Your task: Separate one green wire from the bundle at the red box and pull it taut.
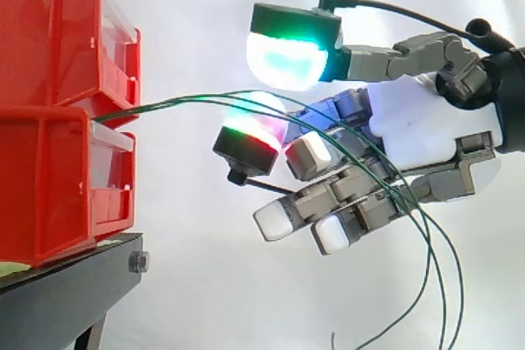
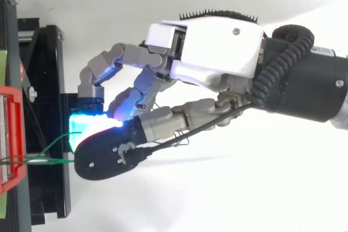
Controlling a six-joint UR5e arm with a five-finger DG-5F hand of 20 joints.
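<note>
Green wires (image 1: 189, 101) run lengthwise from the red box (image 1: 49, 178) toward the hand (image 1: 410, 125), passing at its fingers (image 1: 287, 55); whether any is pinched cannot be told.

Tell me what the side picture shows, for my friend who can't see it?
A robot hand hovers beside stacked red bins on a black stand. Thin green wires run from the bins, across the hand, then dangle below it.

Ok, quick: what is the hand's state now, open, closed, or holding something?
Hand: cannot be told. The green wires from the red box run across it, but no clear grasp shows.
</note>
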